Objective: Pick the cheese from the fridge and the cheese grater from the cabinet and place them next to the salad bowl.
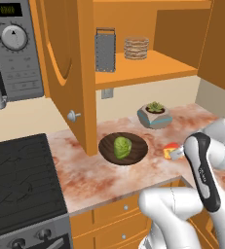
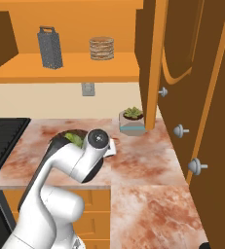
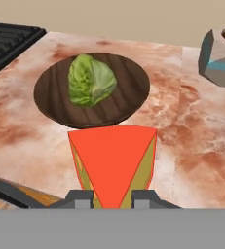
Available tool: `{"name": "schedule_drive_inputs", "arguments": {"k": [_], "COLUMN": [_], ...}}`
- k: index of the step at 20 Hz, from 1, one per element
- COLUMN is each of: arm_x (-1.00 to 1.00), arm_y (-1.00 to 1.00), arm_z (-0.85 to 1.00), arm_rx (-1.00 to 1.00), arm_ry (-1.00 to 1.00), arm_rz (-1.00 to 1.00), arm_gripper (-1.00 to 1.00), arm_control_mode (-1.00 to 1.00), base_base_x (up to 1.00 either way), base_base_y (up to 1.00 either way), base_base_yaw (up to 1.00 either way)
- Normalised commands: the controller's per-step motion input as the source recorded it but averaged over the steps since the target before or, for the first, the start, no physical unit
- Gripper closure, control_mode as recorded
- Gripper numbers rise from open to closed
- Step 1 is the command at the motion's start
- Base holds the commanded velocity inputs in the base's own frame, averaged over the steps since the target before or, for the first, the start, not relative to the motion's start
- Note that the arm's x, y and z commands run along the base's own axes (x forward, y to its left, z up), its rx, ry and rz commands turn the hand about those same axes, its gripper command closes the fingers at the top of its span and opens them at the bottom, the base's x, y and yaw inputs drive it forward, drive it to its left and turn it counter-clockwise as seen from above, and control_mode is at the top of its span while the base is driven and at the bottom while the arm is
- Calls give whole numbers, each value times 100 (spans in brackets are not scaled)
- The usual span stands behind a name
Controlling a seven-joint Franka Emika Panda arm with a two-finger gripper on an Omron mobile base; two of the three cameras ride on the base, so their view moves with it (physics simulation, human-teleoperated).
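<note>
My end effector grips the cheese — a light, stiff wedge, likely slick-faced — by its 2 flat sides, over the surface, at 6 o'clock of the salad bowl in the hand view.

Legible text check: only candidate is the small dark display at the upper left of the left base view, on the control panel of the microwave. It shows yellowish digits, too blurred to read. The round dial just below it carries faint tick marks around its edge, no readable numbers. The button rows under the dial are grey with small markings, too small to read. No labels, brands or signs readable anywhere else in the three views.
</note>
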Motion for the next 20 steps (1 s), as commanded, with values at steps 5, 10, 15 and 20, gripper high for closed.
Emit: {"name": "schedule_drive_inputs", "arguments": {"k": [5, 10, 15, 20], "arm_x": [35, 37, 31, 22], "arm_y": [-4, -7, -11, -20], "arm_z": [-25, -21, -18, -19], "arm_rx": [-2, -1, 0, 0], "arm_ry": [0, 0, 0, 0], "arm_rz": [13, 13, 16, 19], "arm_gripper": [100, 100, 100, 100], "arm_control_mode": [-100, -100, -100, -100], "base_base_x": [0, 0, 0, 0], "base_base_y": [0, 0, 0, 0], "base_base_yaw": [0, 0, 0, 0]}}
